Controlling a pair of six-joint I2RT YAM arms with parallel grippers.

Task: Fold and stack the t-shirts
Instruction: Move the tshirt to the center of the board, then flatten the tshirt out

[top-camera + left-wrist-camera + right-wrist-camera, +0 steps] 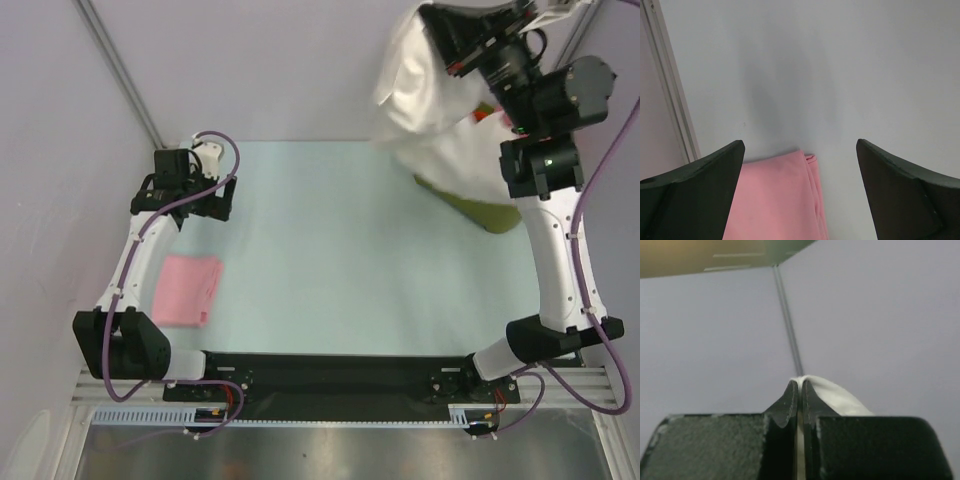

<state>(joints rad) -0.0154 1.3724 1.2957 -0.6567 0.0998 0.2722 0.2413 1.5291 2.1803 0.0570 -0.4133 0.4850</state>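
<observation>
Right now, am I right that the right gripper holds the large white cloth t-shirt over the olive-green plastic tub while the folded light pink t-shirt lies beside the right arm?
Not quite: the top external view shows the folded light pink t-shirt beside the left arm. The right gripper does hold the large white cloth t-shirt over the olive-green plastic tub.

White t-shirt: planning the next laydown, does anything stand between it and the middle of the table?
Nothing visible does. The white t-shirt hangs from the right gripper above the olive tub; the pink t-shirt lies far left.
</observation>
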